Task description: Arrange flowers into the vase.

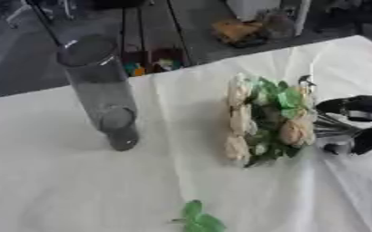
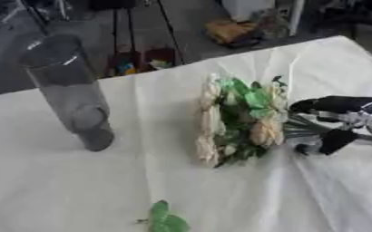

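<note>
No writing can be read on anything here. Nearest, a small green leafy sprig point(image 1: 198, 220) lies alone on the white-clothed worktop point(image 1: 62, 190). Beyond it, the bunch of cream roses with green leaves point(image 1: 265, 120) lies on its side, its long axis running left to right, blooms pointing left and stems toward the right hand point(image 2: 336, 122), whose black fingers curl round those stems. Farther left, well apart, the tall smoky-grey glass cylinder vase point(image 1: 102, 90) stands upright.
</note>
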`<state>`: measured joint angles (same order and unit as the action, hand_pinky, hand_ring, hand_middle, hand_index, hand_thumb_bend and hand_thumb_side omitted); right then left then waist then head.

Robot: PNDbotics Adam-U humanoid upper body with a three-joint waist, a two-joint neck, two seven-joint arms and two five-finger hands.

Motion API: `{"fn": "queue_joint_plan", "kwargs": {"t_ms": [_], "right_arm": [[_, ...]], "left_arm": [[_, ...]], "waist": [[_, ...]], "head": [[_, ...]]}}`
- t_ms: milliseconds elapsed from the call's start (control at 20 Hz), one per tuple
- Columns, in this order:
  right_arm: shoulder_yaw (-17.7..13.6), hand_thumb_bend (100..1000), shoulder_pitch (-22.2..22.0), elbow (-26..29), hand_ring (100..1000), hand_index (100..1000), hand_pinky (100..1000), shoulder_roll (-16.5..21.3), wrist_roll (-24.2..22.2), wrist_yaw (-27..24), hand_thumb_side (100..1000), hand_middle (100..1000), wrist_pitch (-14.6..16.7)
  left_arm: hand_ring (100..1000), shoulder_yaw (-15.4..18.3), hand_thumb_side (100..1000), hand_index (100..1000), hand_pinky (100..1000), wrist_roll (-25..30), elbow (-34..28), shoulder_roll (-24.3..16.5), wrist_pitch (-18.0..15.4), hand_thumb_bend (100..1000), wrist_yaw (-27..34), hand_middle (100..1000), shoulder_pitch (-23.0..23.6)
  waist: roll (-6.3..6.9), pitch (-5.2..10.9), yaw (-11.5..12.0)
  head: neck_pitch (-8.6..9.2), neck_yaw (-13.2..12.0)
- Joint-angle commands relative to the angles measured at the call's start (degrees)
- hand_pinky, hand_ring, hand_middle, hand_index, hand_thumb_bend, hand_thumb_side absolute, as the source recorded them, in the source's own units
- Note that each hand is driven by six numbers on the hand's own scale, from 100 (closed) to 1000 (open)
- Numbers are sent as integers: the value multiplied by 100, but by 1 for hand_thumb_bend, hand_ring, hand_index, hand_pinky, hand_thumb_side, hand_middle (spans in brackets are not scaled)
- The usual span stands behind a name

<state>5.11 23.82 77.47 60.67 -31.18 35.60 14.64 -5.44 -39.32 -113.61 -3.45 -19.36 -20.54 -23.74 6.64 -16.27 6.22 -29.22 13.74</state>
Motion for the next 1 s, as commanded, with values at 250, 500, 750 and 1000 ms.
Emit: {"fn": "queue_joint_plan", "kwargs": {"t_ms": [250, 500, 750, 1000], "right_arm": [[10, 320, 185, -147, 1000, 1000, 800, 67, 215, -9, 541, 944, 6], [20, 278, 170, -133, 1000, 1000, 785, 70, 373, -15, 568, 915, -9], [38, 210, 138, -121, 980, 988, 769, 66, 449, -1, 591, 889, -14], [53, 131, 141, -60, 900, 921, 728, 93, 443, -15, 571, 760, 15]], "left_arm": [[753, -29, 962, 803, 507, 25, -98, 3, 7, 219, 39, 745, -74], [754, -31, 963, 803, 507, 25, -98, 3, 11, 218, 44, 745, -74], [755, -36, 962, 803, 506, 39, -98, 1, 15, 219, 43, 746, -72], [756, -41, 963, 803, 505, 46, -98, 1, 18, 220, 46, 746, -65]], "waist": [[-32, 70, 8], [-36, 57, -6], [-36, 55, -8], [-38, 50, -17]], "head": [[81, 20], [89, 14], [99, 5], [85, -1]]}}
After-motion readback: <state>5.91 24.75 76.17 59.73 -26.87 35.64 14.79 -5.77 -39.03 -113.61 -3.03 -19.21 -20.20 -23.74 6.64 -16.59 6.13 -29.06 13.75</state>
